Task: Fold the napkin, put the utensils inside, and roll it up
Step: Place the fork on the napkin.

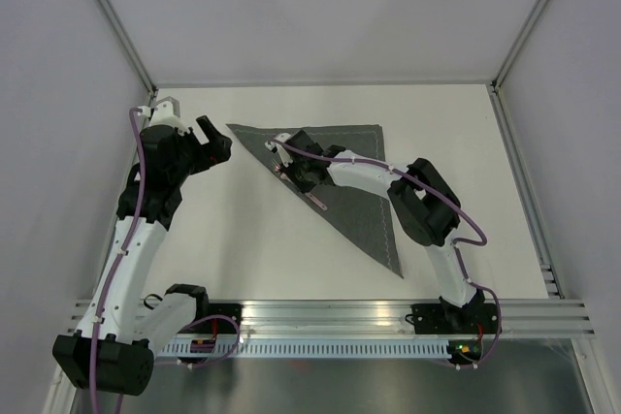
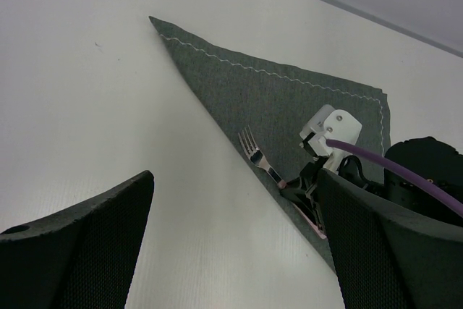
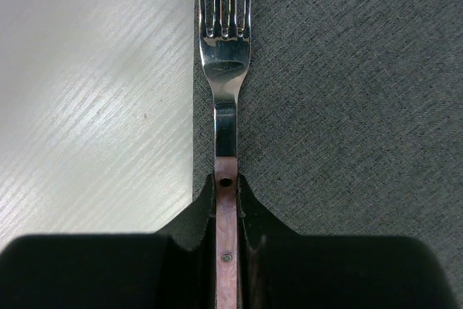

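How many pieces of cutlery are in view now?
1: the silver-tined, pink-handled fork, clamped in the right gripper over the diagonal edge of the folded dark grey felt napkin. Others may hide under the arm.

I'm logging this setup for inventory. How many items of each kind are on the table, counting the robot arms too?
Napkin: 1
Fork: 1
Robot arms: 2 (left pincer open, right pincer shut on the fork)
Total: 4
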Available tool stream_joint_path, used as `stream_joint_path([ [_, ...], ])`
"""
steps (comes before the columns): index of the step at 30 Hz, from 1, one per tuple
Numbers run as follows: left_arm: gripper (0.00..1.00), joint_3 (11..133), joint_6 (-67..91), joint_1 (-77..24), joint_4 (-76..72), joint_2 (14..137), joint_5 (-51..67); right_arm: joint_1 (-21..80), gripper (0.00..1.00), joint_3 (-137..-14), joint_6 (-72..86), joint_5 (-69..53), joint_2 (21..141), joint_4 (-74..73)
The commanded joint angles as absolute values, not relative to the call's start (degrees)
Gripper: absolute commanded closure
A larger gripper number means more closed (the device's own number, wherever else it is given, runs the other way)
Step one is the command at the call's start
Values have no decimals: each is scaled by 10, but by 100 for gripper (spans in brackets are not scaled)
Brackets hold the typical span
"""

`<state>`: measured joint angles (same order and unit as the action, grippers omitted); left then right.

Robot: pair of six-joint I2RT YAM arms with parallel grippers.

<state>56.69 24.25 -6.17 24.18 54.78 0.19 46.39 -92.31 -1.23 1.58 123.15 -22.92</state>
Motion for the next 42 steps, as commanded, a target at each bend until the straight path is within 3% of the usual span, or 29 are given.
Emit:
stream_joint_path([
  [1,3,577,240,-60,239,548,4,466,100,-947,-2,28,1246,-225],
  [28,3,577,241,-60,238,555,4,466,100,-941,-2,27,1250,-229],
  [38,0,565,232,-60,214,538,13,465,83,-933,-2,19,1243,-223],
  [39,0,565,232,-60,210,537,13,466,77,-933,-2,19,1239,-225],
  [42,0,563,233,-60,207,534,12,466,71,-932,-2,18,1236,-225],
])
